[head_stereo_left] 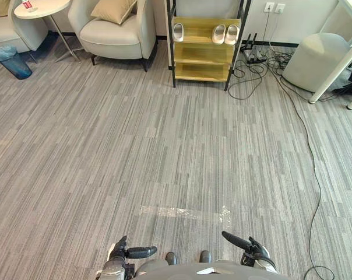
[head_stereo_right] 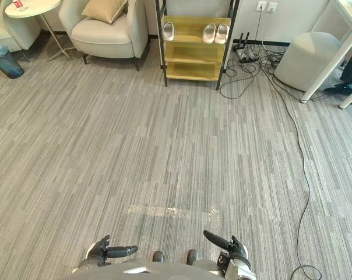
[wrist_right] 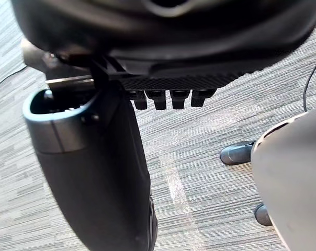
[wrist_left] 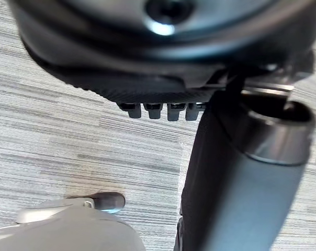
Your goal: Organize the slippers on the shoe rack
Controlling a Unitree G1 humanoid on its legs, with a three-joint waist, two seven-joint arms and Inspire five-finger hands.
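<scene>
Slippers (head_stereo_left: 232, 34) rest on the top shelf of the shoe rack (head_stereo_left: 202, 53), far ahead of both your hands and well apart from them. You have a lone slipper (head_stereo_left: 178, 32) at the shelf's left end and a pair (head_stereo_left: 219, 34) side by side, almost touching, at its right end.

Each slipper lies flat with its long axis running from the front of the shelf to the back, straight away from the hands. They are too small for you to tell which end is the toe.

Your left hand (head_stereo_left: 120, 254) hangs low over the grey floor (head_stereo_left: 164, 146). Its fingers are relaxed and apart and hold nothing, and its thumb reaches inward toward the other hand. The lone slipper lies far ahead of it and a little to its right.

Your right hand (head_stereo_left: 253, 252) hangs at the same height, equally loose and empty, with its thumb angled forward and inward. The pair lies far ahead of it and slightly to its left.

A shiny patch of tape (head_stereo_left: 170, 211) sits on the floor just ahead of the hands, between them. An armchair (head_stereo_left: 115, 32) stands just left of the rack.
</scene>
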